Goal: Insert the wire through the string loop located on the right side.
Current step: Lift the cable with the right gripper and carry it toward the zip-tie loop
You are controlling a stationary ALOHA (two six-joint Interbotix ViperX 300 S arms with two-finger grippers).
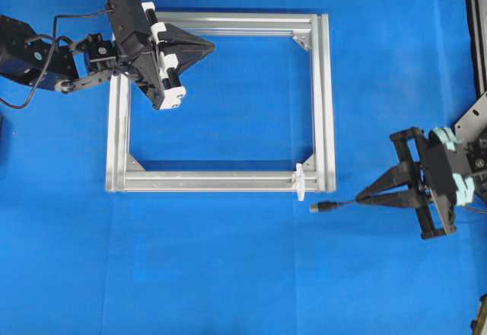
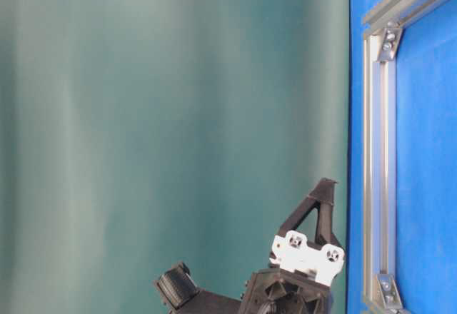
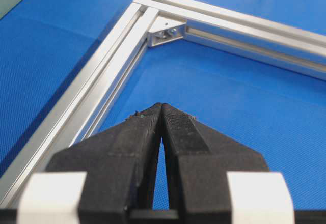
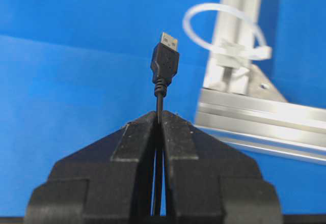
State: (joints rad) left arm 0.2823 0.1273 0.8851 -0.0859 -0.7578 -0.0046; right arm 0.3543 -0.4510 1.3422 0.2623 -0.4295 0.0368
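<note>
My right gripper [image 1: 359,197] [image 4: 159,113] is shut on the wire [image 1: 340,202] [image 4: 159,102], a thin black cable. Its black plug [image 1: 318,207] [image 4: 165,60] with a silver tip sticks out ahead of the fingertips, pointing left. The white string loop [image 1: 300,180] [image 4: 224,28] stands upright on the frame's front rail near its right corner; the plug is just below and to the right of it, apart from it. My left gripper [image 1: 211,45] [image 3: 161,105] is shut with nothing in it, over the frame's upper left part.
A silver aluminium frame [image 1: 326,99] [image 3: 102,89] [image 4: 265,119] [image 2: 378,150] lies on the blue cloth. The left arm [image 2: 300,264] shows low in the table-level view. Dark equipment [image 1: 475,23] stands along the right edge.
</note>
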